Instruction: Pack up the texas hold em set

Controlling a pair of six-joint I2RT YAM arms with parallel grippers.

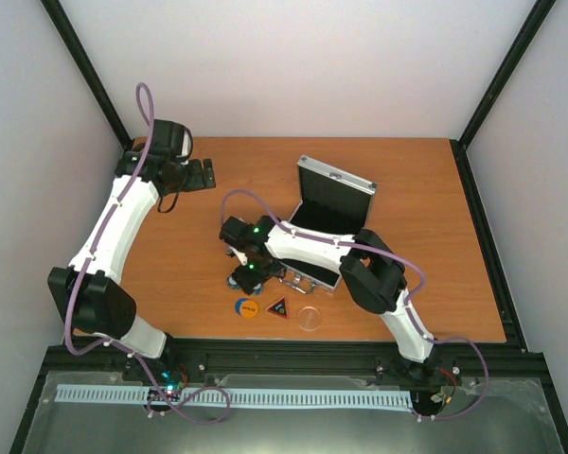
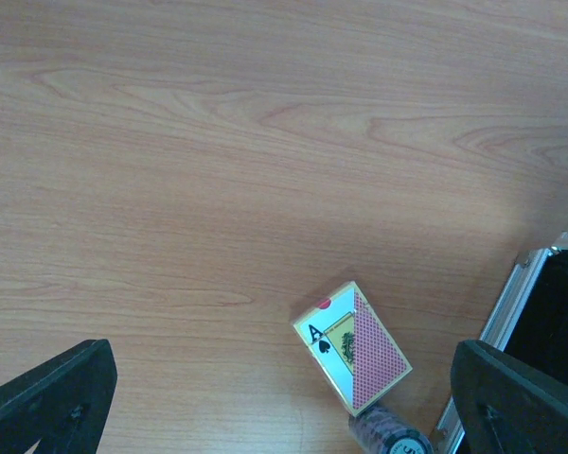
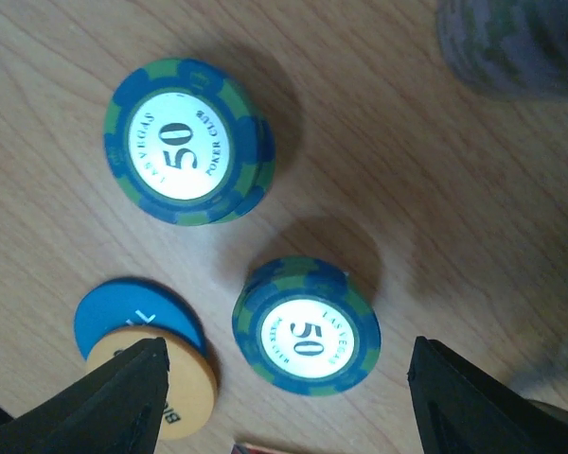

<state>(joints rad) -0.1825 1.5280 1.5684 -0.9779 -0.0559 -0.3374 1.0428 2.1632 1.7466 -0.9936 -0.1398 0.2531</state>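
The silver case [image 1: 333, 197] stands open at mid-table, its black lining [image 2: 560, 317] showing. My right gripper [image 1: 247, 277] hangs low in front of it, open. Its fingers straddle a short stack of blue-green "50" poker chips [image 3: 308, 327] without touching it. A second such stack [image 3: 186, 142] lies farther off. An orange disc [image 3: 161, 380] overlaps a blue one [image 3: 133, 314]. My left gripper [image 1: 201, 173] waits open at the far left with nothing in it. Ahead of it lie the pink-white card pack [image 2: 352, 347] and a purple chip stack [image 2: 390, 436].
Near the front edge lie the orange-blue disc [image 1: 248, 307], the black-red triangle [image 1: 278, 307] and the clear disc [image 1: 310, 318]. Another blurred chip stack [image 3: 511, 47] sits beyond the right gripper. The right arm's forearm [image 1: 371, 274] overhangs the case.
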